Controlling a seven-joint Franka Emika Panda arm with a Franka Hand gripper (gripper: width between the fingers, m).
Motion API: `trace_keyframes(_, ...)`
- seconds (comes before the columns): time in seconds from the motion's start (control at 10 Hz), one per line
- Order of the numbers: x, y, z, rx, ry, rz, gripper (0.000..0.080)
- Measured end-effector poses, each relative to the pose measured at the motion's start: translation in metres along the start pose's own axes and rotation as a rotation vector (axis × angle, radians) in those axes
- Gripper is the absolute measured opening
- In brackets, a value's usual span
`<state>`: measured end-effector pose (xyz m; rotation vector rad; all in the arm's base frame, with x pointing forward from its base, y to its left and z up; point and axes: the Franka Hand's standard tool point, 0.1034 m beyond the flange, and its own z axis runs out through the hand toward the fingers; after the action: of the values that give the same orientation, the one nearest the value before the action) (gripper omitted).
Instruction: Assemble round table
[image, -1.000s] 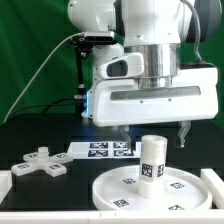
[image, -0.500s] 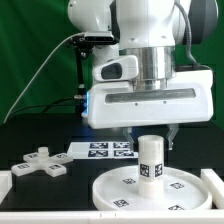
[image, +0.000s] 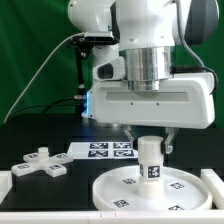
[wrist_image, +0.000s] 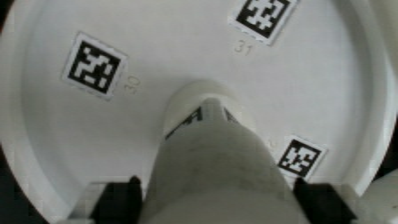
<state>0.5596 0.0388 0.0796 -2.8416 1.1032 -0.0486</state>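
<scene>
The arm (image: 150, 60) hangs straight down over the disc (image: 115, 192), wrist vertical, with the gripper (image: 151, 146) pointing at the table (image: 60, 190). Its fingers (image: 134, 143) are closed, one on each side of the top of the leg (image: 150, 165), gripping it. The leg stands upright near the middle of the disc. From the disc, the cross-shaped foot piece (image: 38, 163) lies at nine o'clock, well apart, and the marker board (image: 105, 150) lies at eleven o'clock. The wrist view shows the leg (wrist_image: 217, 160) between the dark pads (wrist_image: 118, 200).
</scene>
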Motion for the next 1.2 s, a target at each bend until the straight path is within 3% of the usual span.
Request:
trace_keyframes(0.2,-0.0053,-0.0041,0.0013,0.024,-0.024,0.424,0.0406)
trace_keyframes(0.5,-0.005,-0.0041,0.0014,0.026,-0.023,0.455,0.0412)
trace_keyframes(0.6,-0.0042,-0.0038,0.0009,0.023,-0.026,0.347,0.0571)
trace_keyframes(0.7,-0.0012,-0.004,-0.0017,0.019,-0.041,0.195,0.0636)
trace_keyframes(0.9,0.0003,-0.0041,-0.002,0.022,-0.036,-0.153,0.0646)
trace_keyframes(1.2,0.001,-0.0036,-0.0021,0.024,-0.033,-0.328,0.0648)
